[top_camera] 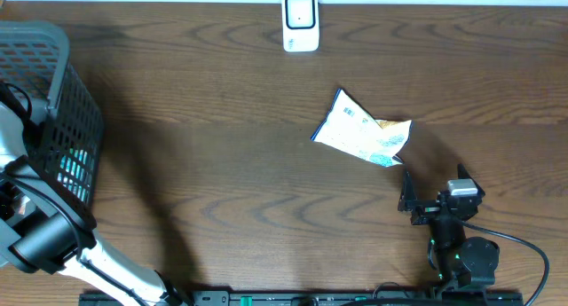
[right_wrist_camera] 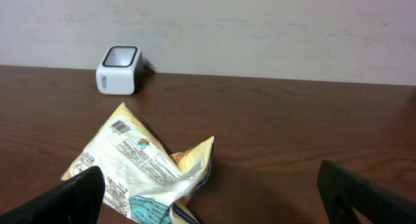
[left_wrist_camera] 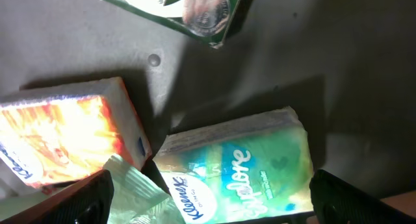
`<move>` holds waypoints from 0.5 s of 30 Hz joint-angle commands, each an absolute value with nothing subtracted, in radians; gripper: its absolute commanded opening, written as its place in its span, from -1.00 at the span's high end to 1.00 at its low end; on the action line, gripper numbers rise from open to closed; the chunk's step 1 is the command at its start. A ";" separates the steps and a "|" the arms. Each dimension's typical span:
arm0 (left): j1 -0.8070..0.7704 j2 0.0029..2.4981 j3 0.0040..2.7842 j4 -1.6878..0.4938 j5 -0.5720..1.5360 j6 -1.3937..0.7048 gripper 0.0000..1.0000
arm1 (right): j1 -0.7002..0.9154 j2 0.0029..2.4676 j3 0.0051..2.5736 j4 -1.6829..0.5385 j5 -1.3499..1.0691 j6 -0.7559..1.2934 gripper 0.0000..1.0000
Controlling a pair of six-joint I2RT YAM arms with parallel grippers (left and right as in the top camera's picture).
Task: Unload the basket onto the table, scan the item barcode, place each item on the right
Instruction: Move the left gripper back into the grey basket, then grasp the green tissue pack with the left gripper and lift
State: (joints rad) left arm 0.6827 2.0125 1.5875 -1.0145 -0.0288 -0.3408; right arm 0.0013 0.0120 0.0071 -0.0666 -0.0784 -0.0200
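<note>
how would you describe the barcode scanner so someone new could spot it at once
Start at the dark wooden table and follow its far edge. Near the middle of that edge stands a small white barcode scanner. Unlike the crumpled snack bag lying flat nearer the front, it is an upright rounded box with a dark window.

I'm seeing dark wood grain on the desk (top_camera: 222, 182), smooth with a soft sheen; the snack bag (top_camera: 359, 133) is crinkled glossy film, the scanner (top_camera: 300, 22) smooth white plastic, the basket (top_camera: 62, 120) matt grey plastic mesh.
</note>
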 commanded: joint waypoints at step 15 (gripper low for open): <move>0.696 2.020 1.573 -1.015 0.152 0.157 -0.78 | 0.008 0.007 0.006 -0.071 -0.085 -0.035 -0.98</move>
State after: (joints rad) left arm 0.6949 2.0125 1.5875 -1.0134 0.0780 0.0643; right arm 0.0013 0.0120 0.0071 -0.0666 -0.0784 -0.0200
